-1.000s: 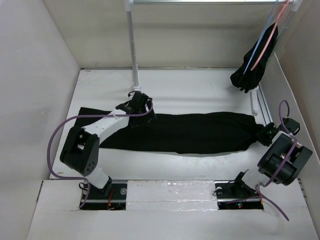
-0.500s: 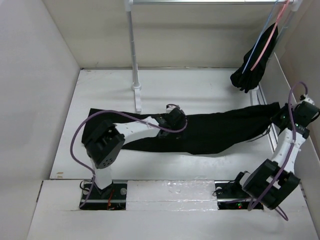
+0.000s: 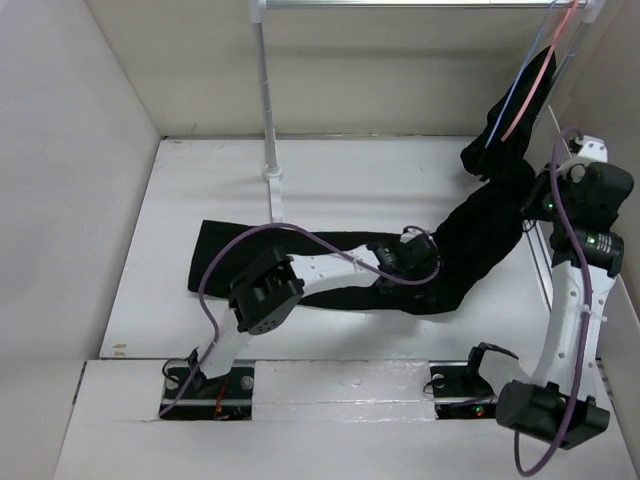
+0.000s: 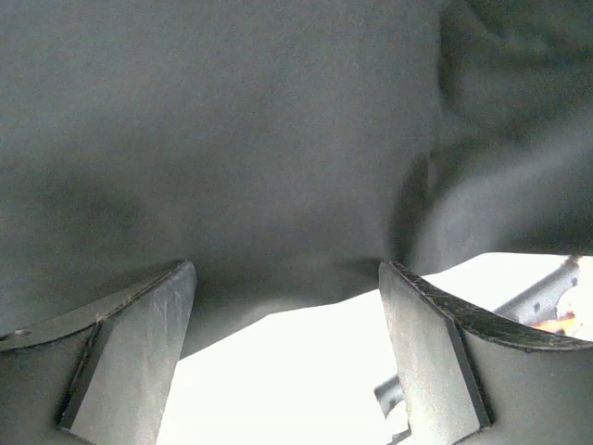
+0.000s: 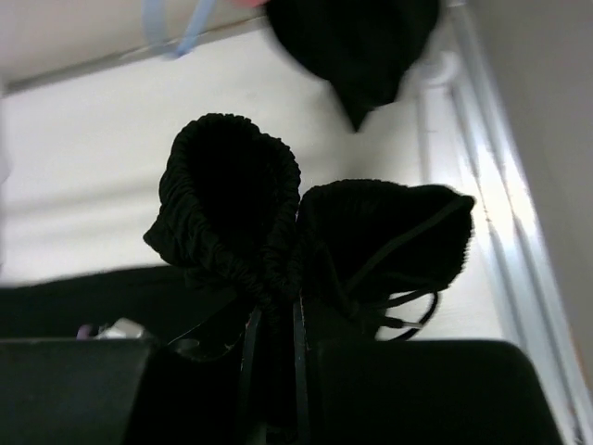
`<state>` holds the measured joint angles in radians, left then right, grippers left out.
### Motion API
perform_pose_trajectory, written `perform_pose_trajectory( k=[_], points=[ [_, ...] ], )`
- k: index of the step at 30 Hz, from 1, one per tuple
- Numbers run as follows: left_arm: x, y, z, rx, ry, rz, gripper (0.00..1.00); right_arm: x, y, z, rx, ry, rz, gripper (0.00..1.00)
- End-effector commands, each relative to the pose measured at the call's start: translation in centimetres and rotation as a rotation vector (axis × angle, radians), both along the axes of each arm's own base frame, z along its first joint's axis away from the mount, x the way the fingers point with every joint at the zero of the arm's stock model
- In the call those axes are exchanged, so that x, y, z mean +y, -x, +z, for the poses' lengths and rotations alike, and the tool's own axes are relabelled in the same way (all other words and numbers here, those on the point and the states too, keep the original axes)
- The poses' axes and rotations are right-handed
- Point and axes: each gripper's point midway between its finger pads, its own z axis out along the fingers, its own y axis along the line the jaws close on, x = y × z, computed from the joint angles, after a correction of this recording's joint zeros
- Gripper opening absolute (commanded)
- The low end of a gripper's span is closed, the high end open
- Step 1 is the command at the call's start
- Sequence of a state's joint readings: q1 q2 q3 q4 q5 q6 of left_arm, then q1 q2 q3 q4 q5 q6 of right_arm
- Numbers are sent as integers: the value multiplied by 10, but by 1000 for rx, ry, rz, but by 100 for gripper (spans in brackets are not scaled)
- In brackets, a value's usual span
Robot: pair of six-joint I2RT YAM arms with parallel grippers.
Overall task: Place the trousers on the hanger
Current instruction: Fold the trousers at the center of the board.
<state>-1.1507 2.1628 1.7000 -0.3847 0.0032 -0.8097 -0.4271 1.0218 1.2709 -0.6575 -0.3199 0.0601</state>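
Right gripper has risen, pinched onto the trousers waistband | waist hangs just below the hanger, legs trail down-left of it | left gripper fingers spread, over the fabric

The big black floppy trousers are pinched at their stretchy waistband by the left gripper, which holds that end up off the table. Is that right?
No. The right gripper, not the left, pinches the large black soft-fabric trousers at their gathered waistband and holds that end up off the table; the right wrist view shows it. The left gripper is open.
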Motion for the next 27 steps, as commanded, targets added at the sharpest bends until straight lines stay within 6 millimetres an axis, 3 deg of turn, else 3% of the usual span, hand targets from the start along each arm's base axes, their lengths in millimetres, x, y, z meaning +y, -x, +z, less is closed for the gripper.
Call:
perform_pose_trajectory(
  k=[1, 2, 3, 4, 5, 6, 7, 8, 9, 10, 11, 12, 13, 14, 15, 16, 17, 18, 19, 20, 21, 22, 23, 24, 25, 26, 27],
  points=[
    [42, -27, 65, -60, 43, 114, 77, 50, 3, 8, -41, -26, 152, 0],
    [59, -36, 106, -121, 109, 154, 77, 61, 4, 7, -50, -46, 180, 0],
    [75, -43, 122, -150, 123, 183, 77, 75, 5, 11, -80, -63, 231, 0],
    [106, -57, 120, -163, 95, 247, 77, 86, 6, 12, -88, -100, 243, 0],
    [134, -64, 155, -226, 141, 299, 77, 112, 7, 5, -80, -121, 308, 0],
    [155, -70, 168, -253, 152, 335, 77, 119, 3, 9, -105, -121, 294, 0],
    [192, -88, 166, -264, 130, 418, 77, 135, 2, 12, -119, -167, 309, 0],
    [218, -89, 199, -315, 197, 456, 77, 169, 5, 12, -111, -192, 395, 0],
    [239, -94, 212, -344, 216, 494, 77, 182, -1, 18, -137, -196, 398, 0],
    [259, -100, 223, -377, 228, 519, 77, 202, -9, 12, -105, -229, 416, 0],
    [295, -110, 249, -427, 274, 592, 77, 241, 0, 15, -96, -243, 511, 0],
    [310, -114, 263, -462, 291, 618, 77, 255, -7, 31, -138, -247, 499, 0],
    [324, -117, 284, -516, 302, 618, 77, 276, -7, 34, -134, -275, 533, 0],
    [346, -122, 297, -535, 307, 657, 77, 299, -21, 21, -93, -273, 541, 0],
    [357, -124, 307, -552, 306, 668, 78, 334, -16, 46, -144, -307, 611, 0],
    [369, -127, 328, -596, 319, 689, 77, 354, -18, 51, -145, -324, 629, 0],
    [367, -122, 338, -591, 361, 636, 78, 383, -32, 29, -91, -307, 641, 0],
    [386, -127, 346, -611, 367, 674, 78, 403, -35, 32, -96, -309, 656, 0],
    [389, -124, 361, -638, 390, 667, 78, 433, -27, 60, -139, -344, 710, 0],
    [393, -121, 368, -661, 387, 680, 77, 453, -28, 59, -131, -355, 732, 0],
    [396, -119, 375, -679, 386, 688, 78, 487, -36, 33, -80, -350, 774, 0],
    [399, -117, 385, -705, 391, 696, 78, 513, -25, 59, -119, -395, 822, 0],
    [402, -116, 391, -725, 387, 703, 78, 532, -23, 59, -119, -403, 843, 0],
    [405, -115, 396, -745, 380, 709, 78, 561, -29, 26, -64, -379, 854, 0],
    [412, -114, 408, -784, 371, 737, 78, 579, -26, 22, -58, -394, 878, 0],
    [417, -112, 411, -792, 353, 752, 79, 601, -17, 35, -79, -426, 917, 1],
    [420, -110, 416, -811, 341, 755, 79, 618, -10, 29, -61, -440, 961, 2]
  ],
)
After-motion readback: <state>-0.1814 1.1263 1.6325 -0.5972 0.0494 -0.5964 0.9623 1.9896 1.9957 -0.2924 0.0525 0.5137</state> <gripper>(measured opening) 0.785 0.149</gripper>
